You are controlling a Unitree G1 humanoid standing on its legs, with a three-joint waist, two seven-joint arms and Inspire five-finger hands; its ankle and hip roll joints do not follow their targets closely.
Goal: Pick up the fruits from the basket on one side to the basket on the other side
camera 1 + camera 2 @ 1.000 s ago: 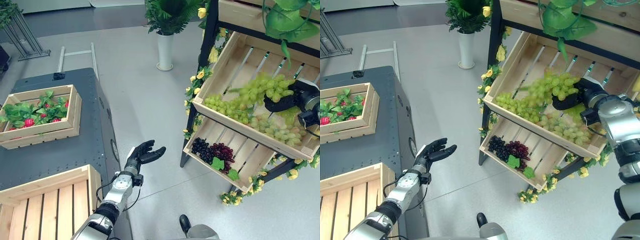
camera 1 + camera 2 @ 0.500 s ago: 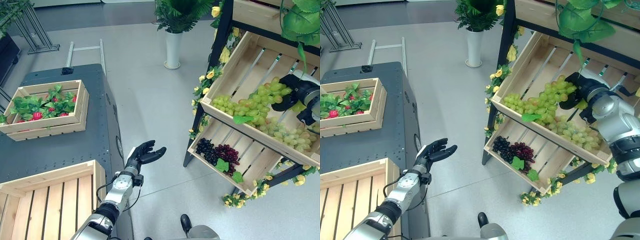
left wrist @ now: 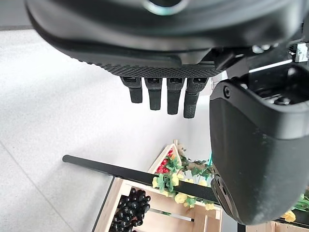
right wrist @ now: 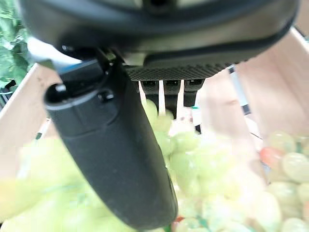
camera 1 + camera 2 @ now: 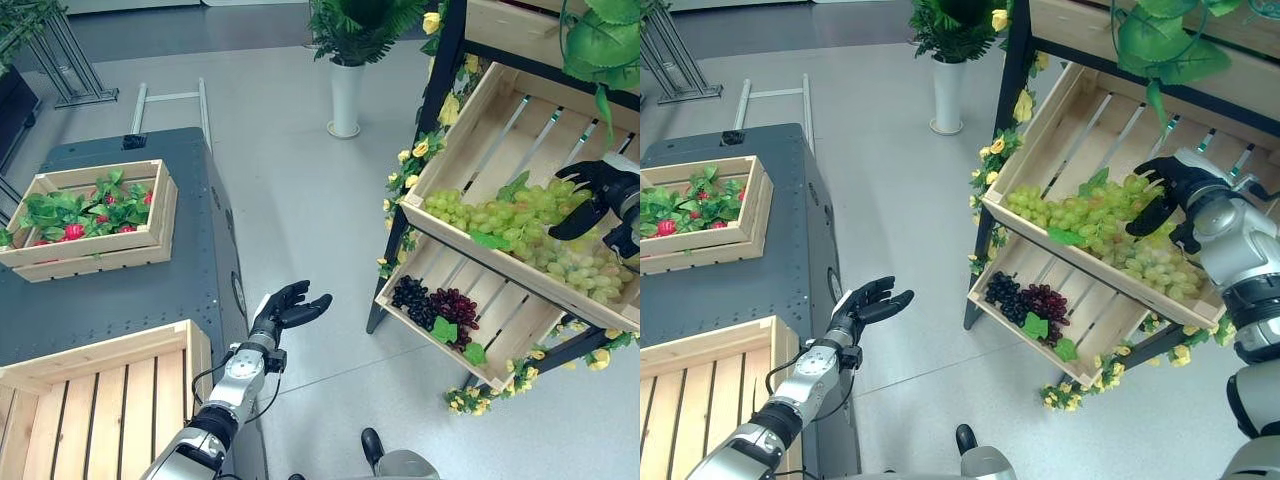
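Observation:
Green grapes [image 5: 510,225] lie piled in the upper slanted crate [image 5: 470,130] of the shelf on the right. My right hand [image 5: 590,192] hovers at the pile's right end, open, its fingers spread just above the bunches. In the right wrist view its fingers [image 4: 166,87] stretch out straight over the grapes [image 4: 193,169] and hold nothing. Dark grapes [image 5: 435,305] lie in the lower crate [image 5: 500,335]. An empty wooden crate [image 5: 100,400] stands at the lower left. My left hand [image 5: 285,310] hangs open, palm inward, over the floor beside it.
A second crate [image 5: 85,215] with green leaves and red fruits sits on the dark cabinet [image 5: 130,290] at the left. A white vase with a plant [image 5: 345,95] stands on the floor behind. Yellow flowers [image 5: 415,150] trim the shelf frame.
My right hand has opened and slid slightly down over the green grapes; the bunch it had raised a second ago lies back in the crate. The camera shifted earlier. The left hand stayed still.

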